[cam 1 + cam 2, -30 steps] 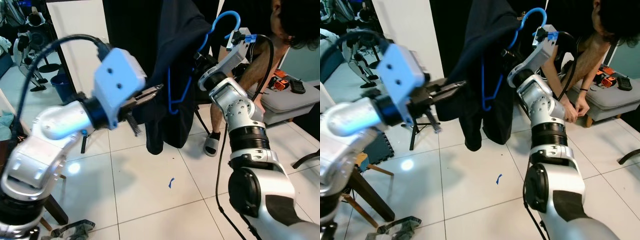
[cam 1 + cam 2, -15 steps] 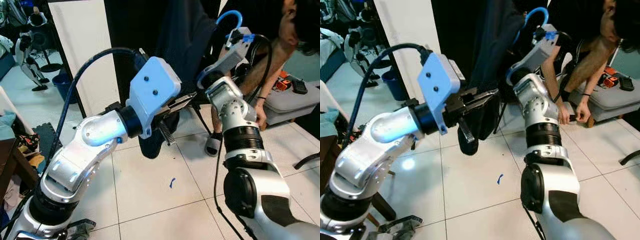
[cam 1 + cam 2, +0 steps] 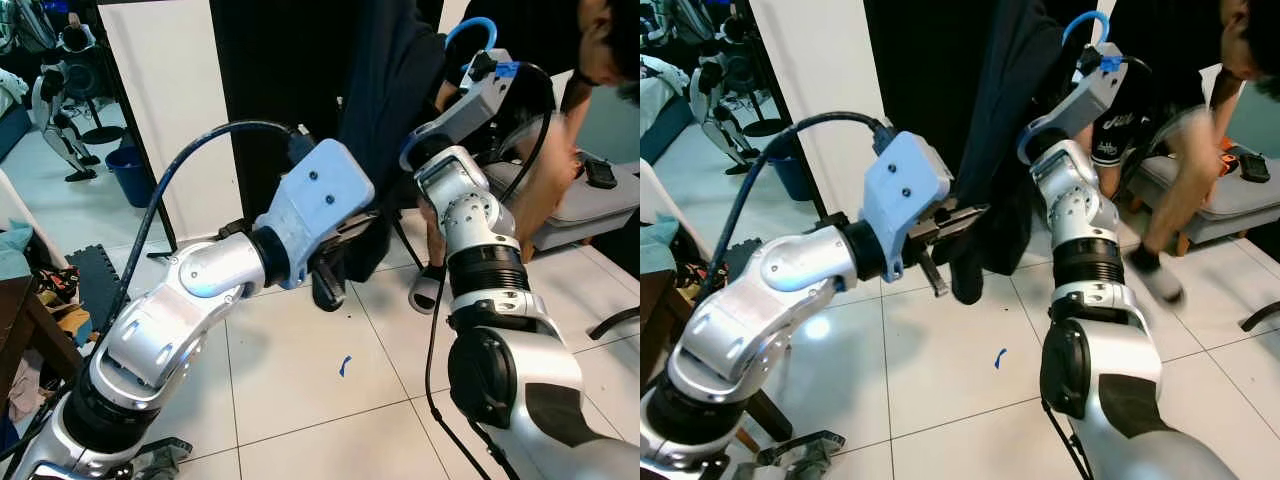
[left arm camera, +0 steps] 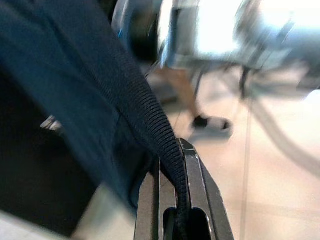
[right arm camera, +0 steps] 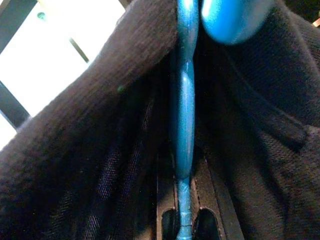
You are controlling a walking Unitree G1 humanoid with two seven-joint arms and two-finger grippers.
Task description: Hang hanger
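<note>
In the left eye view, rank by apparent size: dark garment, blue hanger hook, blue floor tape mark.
1. Dark navy garment, largest.
2. Blue plastic hanger hook.
3. Small blue tape mark on the floor, smallest, though it is not much smaller than the hook.

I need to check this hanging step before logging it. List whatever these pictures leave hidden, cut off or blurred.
- Rail or hook to hang on: none can be made out; the blue hanger hook reaches the eye views' top edge.
- Hanger body: covered by the dark garment; the right gripper shows just a blue strip.
- Garment shape: the left gripper pinches one ribbed hem, the rest blurred.
- Person: motion-blurred, head cut off.
</note>
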